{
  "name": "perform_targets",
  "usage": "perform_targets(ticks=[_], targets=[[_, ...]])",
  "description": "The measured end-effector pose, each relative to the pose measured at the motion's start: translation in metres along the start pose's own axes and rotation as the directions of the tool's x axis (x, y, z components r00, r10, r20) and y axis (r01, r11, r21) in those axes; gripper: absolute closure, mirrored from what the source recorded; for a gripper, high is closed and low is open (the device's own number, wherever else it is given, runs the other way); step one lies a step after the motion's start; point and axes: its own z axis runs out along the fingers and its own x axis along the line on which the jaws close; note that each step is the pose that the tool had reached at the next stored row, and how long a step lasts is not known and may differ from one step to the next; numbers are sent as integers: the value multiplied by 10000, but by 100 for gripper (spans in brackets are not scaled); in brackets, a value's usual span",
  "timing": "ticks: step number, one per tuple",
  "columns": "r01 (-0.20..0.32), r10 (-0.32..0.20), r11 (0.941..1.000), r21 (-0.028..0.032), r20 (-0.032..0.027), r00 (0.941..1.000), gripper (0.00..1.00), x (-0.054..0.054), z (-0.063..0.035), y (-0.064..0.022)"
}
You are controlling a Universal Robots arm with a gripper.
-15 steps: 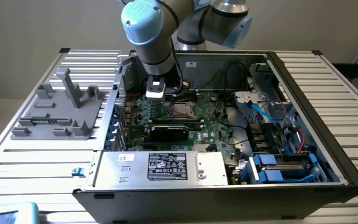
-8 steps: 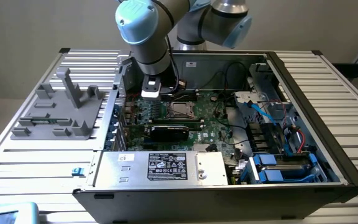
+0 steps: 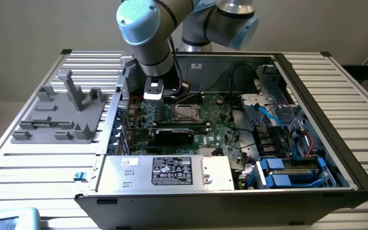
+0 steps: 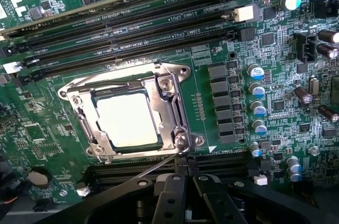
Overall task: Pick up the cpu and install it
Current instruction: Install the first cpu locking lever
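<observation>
scene: open computer case (image 3: 312, 96) lying on a slatted table (image 3: 17, 163), motherboard (image 3: 216, 129) facing up. robot arm (image 3: 149, 33) reaches down into the case from the far side.

cpu (image 4: 128, 119): sits inside the socket frame (image 4: 169, 89) on the motherboard, lying flat with its pale silver top facing up toward the wrist camera. outline close to square, so no clear long axis. its edges run parallel to the sides of the frame, which lies around it on all four sides. whether the frame is clamped down cannot be told. in the exterior view the cpu (image 3: 187, 111) shows as a small light patch near the middle of the board, beyond the black card (image 3: 174, 134).

gripper (image 4: 188, 179): fingers pressed together, pinching nothing, poised above the board just beside the socket and apart from the cpu. in the exterior view the gripper (image 3: 154, 96) hangs toward the exterior view's left of the socket.

surroundings: memory slots (image 4: 132, 17) run along one side of the socket; a row of capacitors (image 4: 257, 89) stands along another. power supply (image 3: 171, 171) at the case's near edge. grey fixture (image 3: 63, 112) on the table, the exterior view's left of the case.
</observation>
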Motion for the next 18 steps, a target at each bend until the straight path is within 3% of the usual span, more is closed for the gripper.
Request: perform_targets(ticks=[7, 14, 18], targets=[[-59, 59, 10000, -10, -28, 10000, 89, 1, -2, -3], [-232, 231, 9997, -30, -95, 9997, 89, 5, -15, -8], [-237, 236, 9997, -33, -97, 9997, 89, 6, -15, -8]])
